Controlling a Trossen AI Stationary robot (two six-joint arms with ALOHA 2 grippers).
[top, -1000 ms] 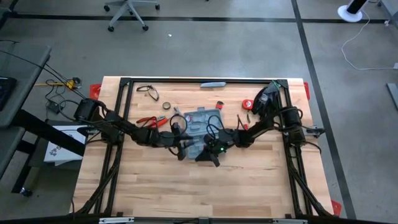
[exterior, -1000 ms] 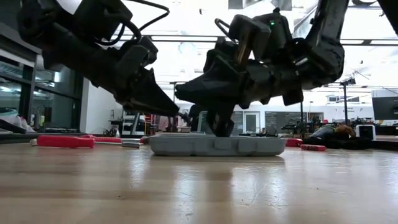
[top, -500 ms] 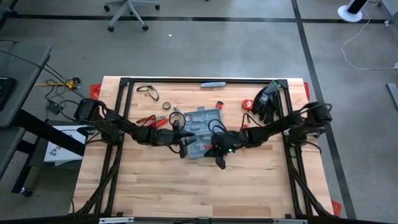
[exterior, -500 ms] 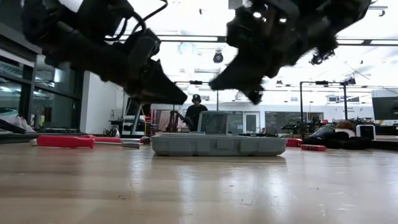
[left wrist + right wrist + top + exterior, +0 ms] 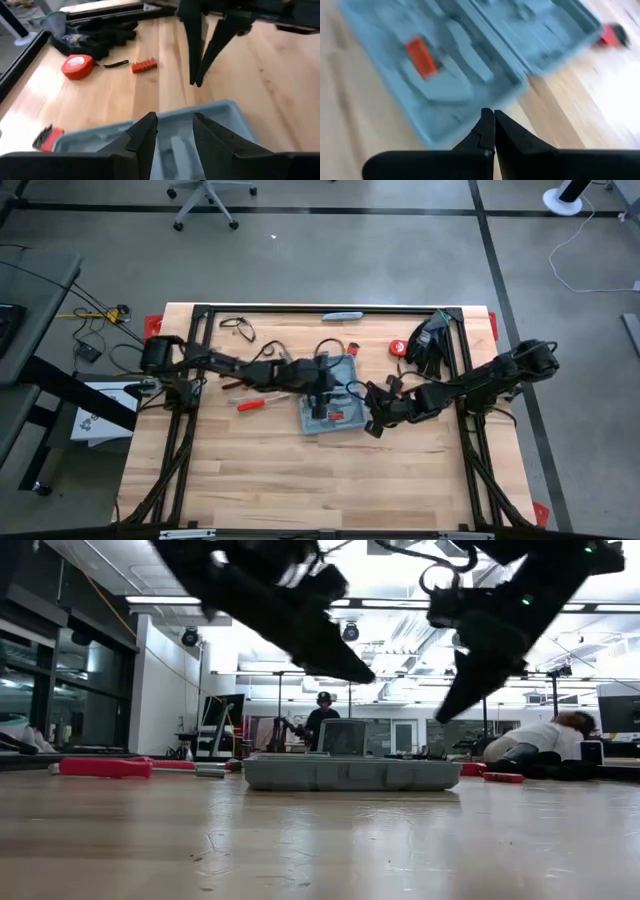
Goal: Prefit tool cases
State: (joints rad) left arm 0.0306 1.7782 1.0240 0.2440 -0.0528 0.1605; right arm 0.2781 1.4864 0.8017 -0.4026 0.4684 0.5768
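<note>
High view: tool case (image 5: 333, 393) lies open mid-surface, red tool in near half. Left gripper (image 5: 318, 385) above case; right gripper (image 5: 374, 425) just beside case's right edge.

Low view: case (image 5: 350, 773) flat on surface (image 5: 320, 840); both grippers hang above, clear of it.

Left wrist view: jaws apart, empty, over case (image 5: 220, 117).

Right wrist view: jaws together, empty, near case (image 5: 470, 55) edge.

Legible text, labels, brands, numbers, signs: none in any view. Red tape measure (image 5: 77, 66) carries a pale face label, unreadable. Open tool case (image 5: 330, 392): no readable marking.
</note>
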